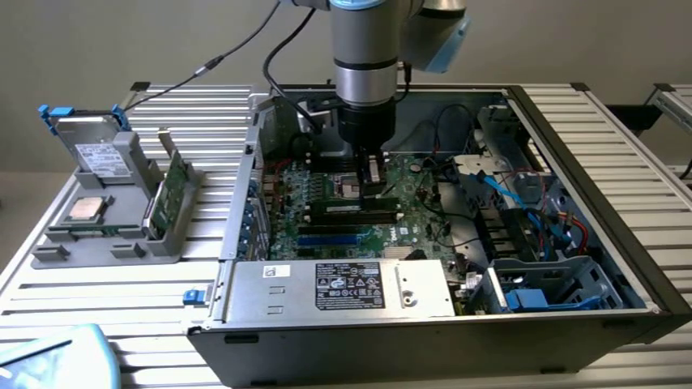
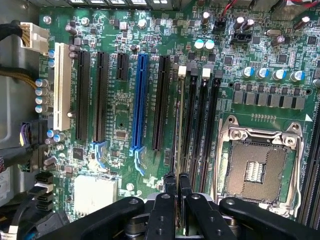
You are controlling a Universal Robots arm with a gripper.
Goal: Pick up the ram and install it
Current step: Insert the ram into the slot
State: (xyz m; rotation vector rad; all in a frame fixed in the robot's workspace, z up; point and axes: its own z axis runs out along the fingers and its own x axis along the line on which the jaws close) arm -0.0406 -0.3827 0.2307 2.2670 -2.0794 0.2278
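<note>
One robot arm reaches down into an open computer case [image 1: 605, 138] that lies on a slatted metal table [image 1: 108, 300]. Its gripper [image 1: 371, 185] hangs low over the green motherboard [image 2: 120, 125], fingers [image 2: 169, 182] drawn almost together and pinching the ram [image 2: 176, 130], which the wrist view shows edge-on as a thin green strip running out from between them.

Pickup looks done. Installation does not: the ram appears to sit just above the board, lined up lengthwise beside the row of black memory slots [image 2: 202, 125], and it seems not yet pressed home. Whether it is touching a slot cannot be told.

Around it, an empty processor socket [image 2: 257, 170] with a metal frame lies on the far side of the memory slots. On the ram's other side stand long black expansion slots, one blue slot [image 2: 140, 100] and one white slot [image 2: 62, 85]. White latches [image 2: 205, 72] cap the memory slot ends and could block seating if closed.

A silver power supply [image 1: 335, 288] fills the case's near edge. Blue and red cables [image 1: 519, 194] crowd the exterior view's right, well apart from the gripper. At the exterior view's left a grey parts holder [image 1: 108, 227] stands outside the case, holding a wider green card [image 1: 168, 194]
</note>
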